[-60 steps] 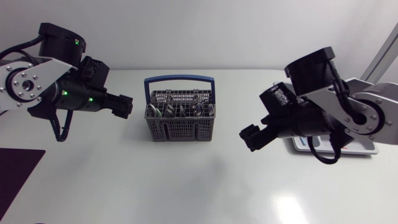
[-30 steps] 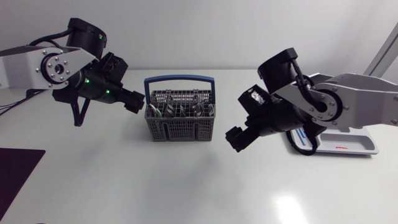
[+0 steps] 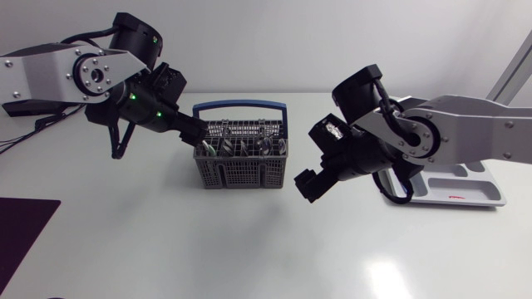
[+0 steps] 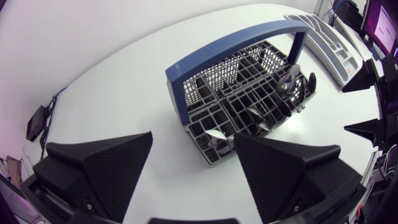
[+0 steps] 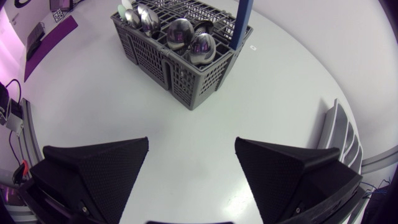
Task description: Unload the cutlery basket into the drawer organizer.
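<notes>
The grey cutlery basket [image 3: 241, 164] with a blue handle [image 3: 239, 105] stands mid-table and holds spoons [image 5: 180, 34] and other cutlery [image 4: 289, 81]. My left gripper [image 3: 198, 131] hovers open at the basket's upper left corner, above its rim; in the left wrist view the basket [image 4: 249, 93] lies just ahead of the open left gripper [image 4: 193, 163]. My right gripper [image 3: 306, 184] hangs open a little right of the basket, nothing in it; its wrist view shows the basket [image 5: 186, 68] ahead of the right gripper [image 5: 191, 163]. The white drawer organizer [image 3: 470, 193] lies at the right, partly hidden by my right arm.
A dark mat [image 3: 23, 232] lies at the table's front left corner. The organizer [image 5: 342, 134] sits beside my right gripper, away from the basket. Bare white tabletop [image 3: 249, 249] spreads in front of the basket.
Both arms have swung inward toward the basket. The left gripper has come from the far left to the basket's left rim; the right one has closed in on its right side. Both stayed open.
</notes>
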{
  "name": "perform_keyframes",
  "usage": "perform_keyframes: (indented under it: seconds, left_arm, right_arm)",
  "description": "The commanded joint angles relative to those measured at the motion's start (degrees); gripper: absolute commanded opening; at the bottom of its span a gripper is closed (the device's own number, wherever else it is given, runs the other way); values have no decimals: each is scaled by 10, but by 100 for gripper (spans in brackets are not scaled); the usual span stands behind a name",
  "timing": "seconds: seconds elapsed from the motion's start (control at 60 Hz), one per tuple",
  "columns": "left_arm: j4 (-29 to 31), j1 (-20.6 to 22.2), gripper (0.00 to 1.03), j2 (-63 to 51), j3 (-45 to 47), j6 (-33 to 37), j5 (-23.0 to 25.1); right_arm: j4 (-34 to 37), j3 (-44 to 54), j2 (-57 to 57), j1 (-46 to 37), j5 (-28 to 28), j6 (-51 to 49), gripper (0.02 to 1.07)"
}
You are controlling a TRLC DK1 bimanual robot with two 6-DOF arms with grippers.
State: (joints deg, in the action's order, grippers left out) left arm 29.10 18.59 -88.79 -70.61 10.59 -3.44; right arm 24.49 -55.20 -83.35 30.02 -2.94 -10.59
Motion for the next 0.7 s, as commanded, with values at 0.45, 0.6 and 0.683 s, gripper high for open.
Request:
perform_keyframes:
  seconds: [0.45, 0.6, 0.683]
  left_arm:
    - [41, 0, 91, -14, -50, 41, -1]
    - [47, -7, 87, -16, -51, 36, 1]
    - [52, -9, 87, -16, -48, 26, 4]
  right_arm:
    - [21, -17, -11, 20, 5, -17, 102]
    - [24, -25, -16, 36, 20, -17, 102]
    - [24, -30, -19, 43, 23, -15, 102]
